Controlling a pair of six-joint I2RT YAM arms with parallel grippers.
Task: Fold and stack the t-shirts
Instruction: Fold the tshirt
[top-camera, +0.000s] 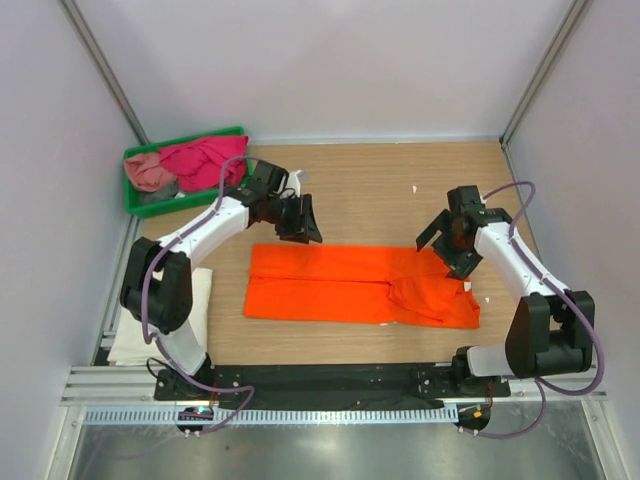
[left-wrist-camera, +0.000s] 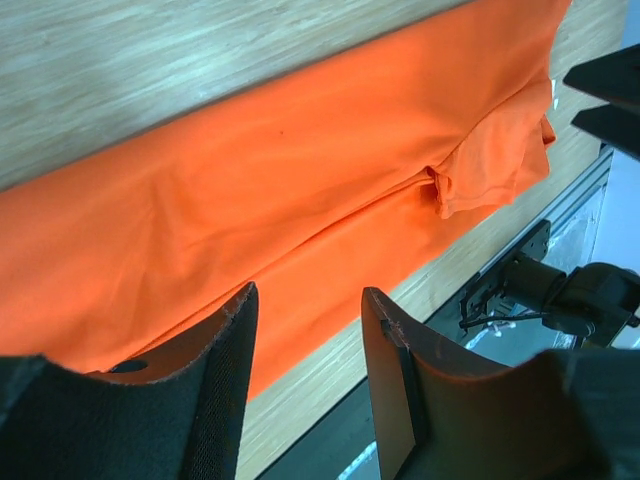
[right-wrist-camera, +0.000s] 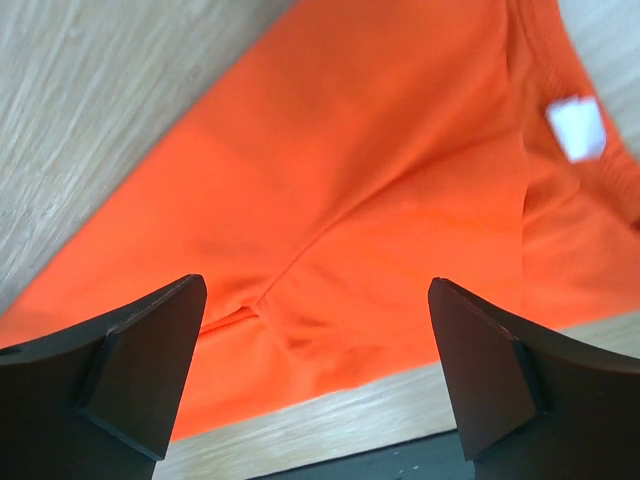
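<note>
A wooden table (top-camera: 380, 170) fills the overhead view. Across its centre lies the orange t-shirt (top-camera: 340, 285), flattened into a long band with a sleeve tucked in at its right end. A white t-shirt (top-camera: 130, 340) sits at lower left. At upper left, a green tray (top-camera: 185, 138) holds a magenta shirt (top-camera: 205, 160) and a dusty pink shirt (top-camera: 148, 172). The left gripper (top-camera: 308, 222) hovers over the band's far edge, jaws partly apart and empty. The right gripper (right-wrist-camera: 315, 370) hangs above the right end, jaws spread wide, holding nothing. The lengthwise fold looks done. Next is probably a crosswise fold, which calls for pinching one end's corners.
</note>
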